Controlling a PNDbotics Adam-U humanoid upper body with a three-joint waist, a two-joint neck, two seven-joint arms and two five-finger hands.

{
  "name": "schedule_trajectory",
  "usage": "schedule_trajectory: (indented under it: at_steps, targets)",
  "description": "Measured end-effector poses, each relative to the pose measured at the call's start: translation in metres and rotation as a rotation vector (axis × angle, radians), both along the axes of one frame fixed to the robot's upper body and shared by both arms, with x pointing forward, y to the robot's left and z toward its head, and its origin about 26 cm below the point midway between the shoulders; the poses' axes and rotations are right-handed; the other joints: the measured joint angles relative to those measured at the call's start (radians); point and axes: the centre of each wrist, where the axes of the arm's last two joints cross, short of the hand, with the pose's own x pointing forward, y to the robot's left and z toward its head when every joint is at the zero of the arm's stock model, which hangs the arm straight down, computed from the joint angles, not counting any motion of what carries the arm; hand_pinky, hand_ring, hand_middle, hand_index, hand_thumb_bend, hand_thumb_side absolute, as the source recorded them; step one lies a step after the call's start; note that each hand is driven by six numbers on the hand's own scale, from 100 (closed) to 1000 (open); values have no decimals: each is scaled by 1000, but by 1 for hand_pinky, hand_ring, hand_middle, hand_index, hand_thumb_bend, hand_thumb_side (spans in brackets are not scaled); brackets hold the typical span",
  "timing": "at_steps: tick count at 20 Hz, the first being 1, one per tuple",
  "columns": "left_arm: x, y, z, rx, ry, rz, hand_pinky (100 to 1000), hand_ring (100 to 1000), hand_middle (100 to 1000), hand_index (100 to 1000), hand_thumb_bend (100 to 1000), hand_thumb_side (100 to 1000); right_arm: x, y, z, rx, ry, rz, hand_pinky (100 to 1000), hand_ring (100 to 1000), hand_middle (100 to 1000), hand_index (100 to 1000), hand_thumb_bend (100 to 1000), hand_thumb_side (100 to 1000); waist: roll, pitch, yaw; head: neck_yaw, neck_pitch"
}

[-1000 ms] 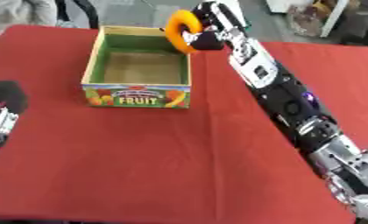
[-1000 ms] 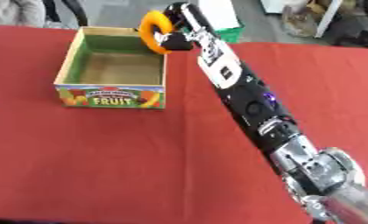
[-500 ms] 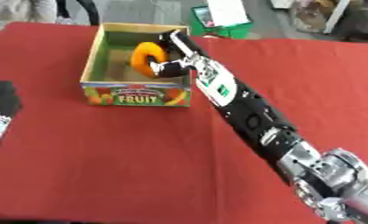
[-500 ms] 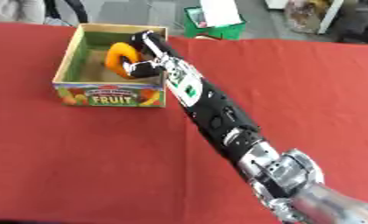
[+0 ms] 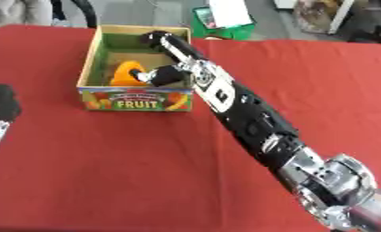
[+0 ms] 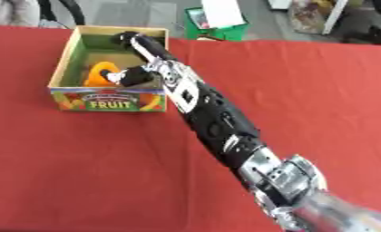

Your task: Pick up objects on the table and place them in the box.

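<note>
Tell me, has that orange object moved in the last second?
Yes. The orange object went from above the box's far right corner down inside it, with the right hand.

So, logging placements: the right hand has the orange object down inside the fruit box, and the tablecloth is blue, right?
Not blue: the tablecloth is red, as the left eye view shows. The rest holds: the right hand has the orange object down inside the fruit box.

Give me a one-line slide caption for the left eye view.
Right hand reaches into the fruit box beside an orange object lying inside, on a red table.
</note>
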Motion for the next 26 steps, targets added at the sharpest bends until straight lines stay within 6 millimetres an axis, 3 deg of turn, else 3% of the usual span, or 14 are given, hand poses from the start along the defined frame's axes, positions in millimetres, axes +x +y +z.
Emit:
schedule_trajectory:
  at_steps: [6,11,13,15,21,26]
  targets:
    - [-2,3,-5,-3,14,13,724,809,713,647,566,392,-4,-24,26,103,-55,-27,763,803,758,851,351,262,5,-12,-56,22,1]
    - [-4,8,-11,-13,26,42,723,809,712,647,566,391,-18,-68,33,230,-48,-69,711,776,731,836,270,244,5,-18,-109,50,1]
    - [-4,10,-13,-15,31,53,723,808,712,647,566,391,-26,-88,32,290,-40,-101,688,761,714,828,162,269,6,-20,-125,60,1]
    - [-5,13,-14,-15,32,63,723,808,712,647,566,391,-36,-110,27,359,-20,-149,675,750,704,825,100,286,6,-20,-138,68,1]
    - [-6,19,-20,-18,44,91,723,809,712,647,565,391,-68,-169,-1,561,57,-311,664,737,686,817,100,296,11,-20,-163,88,1]
    - [-7,21,-22,-22,50,107,724,810,713,647,563,391,-91,-202,-24,681,97,-426,660,732,679,815,100,298,17,-21,-187,97,1]
